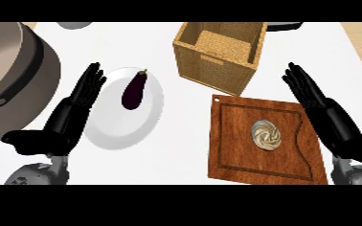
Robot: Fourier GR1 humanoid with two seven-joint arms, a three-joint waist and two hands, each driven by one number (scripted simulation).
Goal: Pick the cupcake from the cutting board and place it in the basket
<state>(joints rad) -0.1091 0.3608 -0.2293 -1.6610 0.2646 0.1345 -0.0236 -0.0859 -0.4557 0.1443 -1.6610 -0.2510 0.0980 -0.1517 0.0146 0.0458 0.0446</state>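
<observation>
The right robot hand point(322, 110) is hovering at the right side of the scene with its fingers straight and open, holding nothing, its fingertips pointing toward the far side and lying beyond the far right corner of the cutting board point(233, 143). The left robot hand point(71, 115) is resting at the left, likewise open and empty, fingers up, overlapping the left rim of a white plate point(117, 134). On the cutting board, just left of the right robot hand, the cupcake point(266, 135) is sitting near the board's middle, seen from above as a swirled cream-coloured round, so it is standing upright and showing no long axis. The board is lying slightly turned on the white worktop point(184, 139). Beyond the board's far left corner, the woven basket point(212, 69) is standing open-topped, with nothing lying between it and the cupcake. On the plate, a dark aubergine point(133, 92) is lying with its stem toward the far side. A large grey pot point(25, 72) is filling the far left corner, and two partly cut-off objects are showing at the far edge.
</observation>
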